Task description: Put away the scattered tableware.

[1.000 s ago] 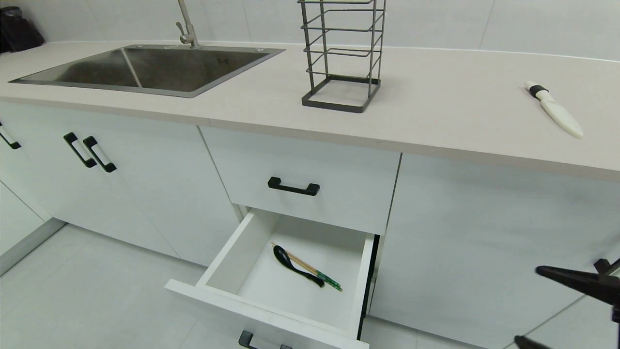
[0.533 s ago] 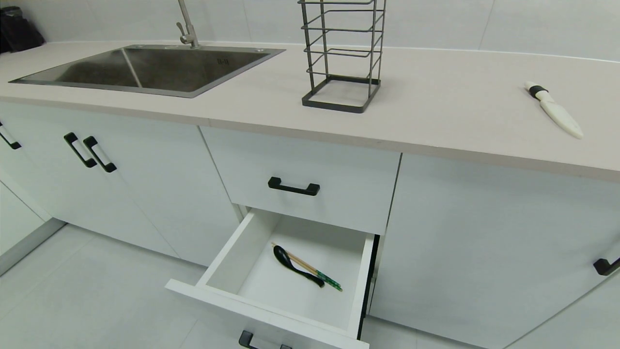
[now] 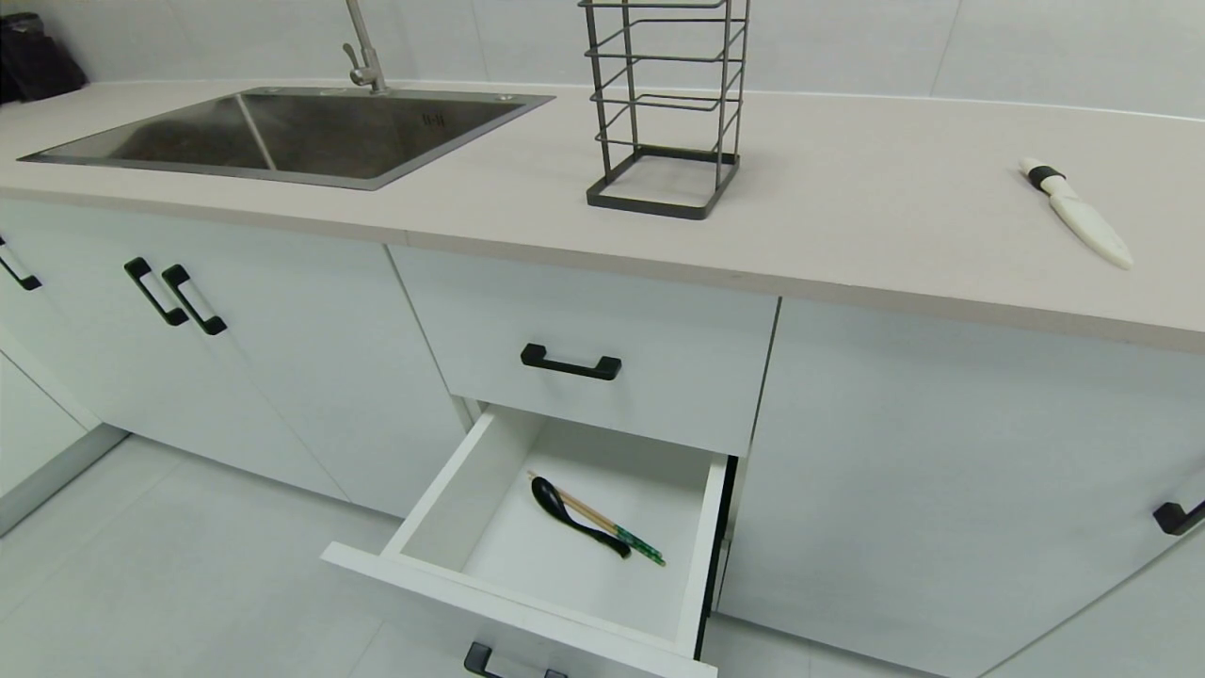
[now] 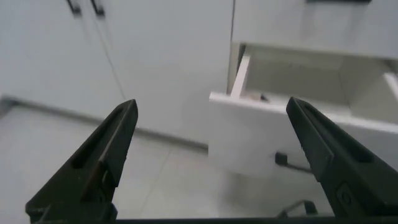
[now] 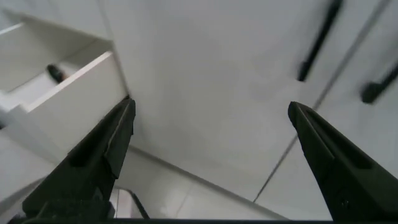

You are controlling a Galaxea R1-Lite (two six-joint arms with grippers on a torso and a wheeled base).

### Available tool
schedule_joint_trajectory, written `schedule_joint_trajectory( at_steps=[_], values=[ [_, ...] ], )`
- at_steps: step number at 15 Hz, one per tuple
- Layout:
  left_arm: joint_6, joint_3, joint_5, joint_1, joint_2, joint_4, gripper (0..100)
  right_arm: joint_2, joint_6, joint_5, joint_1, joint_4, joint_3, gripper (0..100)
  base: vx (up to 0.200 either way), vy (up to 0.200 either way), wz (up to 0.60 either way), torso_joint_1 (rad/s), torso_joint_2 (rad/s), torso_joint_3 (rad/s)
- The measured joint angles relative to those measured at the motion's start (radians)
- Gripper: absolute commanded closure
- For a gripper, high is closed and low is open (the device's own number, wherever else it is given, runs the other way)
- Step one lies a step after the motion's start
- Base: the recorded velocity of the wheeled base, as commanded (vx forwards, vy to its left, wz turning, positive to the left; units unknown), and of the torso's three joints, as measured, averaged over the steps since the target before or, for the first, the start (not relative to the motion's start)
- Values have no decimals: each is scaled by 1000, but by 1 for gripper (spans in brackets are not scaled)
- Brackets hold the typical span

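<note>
The lower drawer [image 3: 442, 508] stands pulled out, holding a black spoon [image 3: 565, 510] and a pair of chopsticks [image 3: 610, 534] with green tips. On the countertop at the far right lies a white knife [image 3: 1078, 213] with a black band. My left gripper [image 4: 211, 155] hangs open low in front of the cabinets, with the drawer [image 4: 298, 115] ahead of it. My right gripper [image 5: 211, 155] is open too, facing a white cabinet door [image 5: 217, 74], with the drawer's corner [image 5: 68, 87] off to one side. Nothing is held.
A dark wire rack [image 3: 664, 104] stands on the counter's middle. A steel sink [image 3: 292, 132] with a faucet [image 3: 362, 52] sits at the left. A shut drawer with a black handle [image 3: 570, 363] is above the pulled-out one. Pale floor tiles [image 3: 169, 574] lie below.
A second ago my right gripper's black fingertips showed at the head view's lower right edge; they have since dropped out of that view. The tableware has not moved.
</note>
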State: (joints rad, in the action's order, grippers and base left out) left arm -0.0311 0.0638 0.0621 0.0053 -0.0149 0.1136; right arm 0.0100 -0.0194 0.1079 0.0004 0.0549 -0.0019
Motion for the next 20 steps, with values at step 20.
schedule_joint_trajectory(
  at_steps=[20],
  values=[
    [-152,334,179,-260,-1404,-187,0,-13,14,-150,-3,-54,2,0,0,0,0,0,0,0]
  ],
)
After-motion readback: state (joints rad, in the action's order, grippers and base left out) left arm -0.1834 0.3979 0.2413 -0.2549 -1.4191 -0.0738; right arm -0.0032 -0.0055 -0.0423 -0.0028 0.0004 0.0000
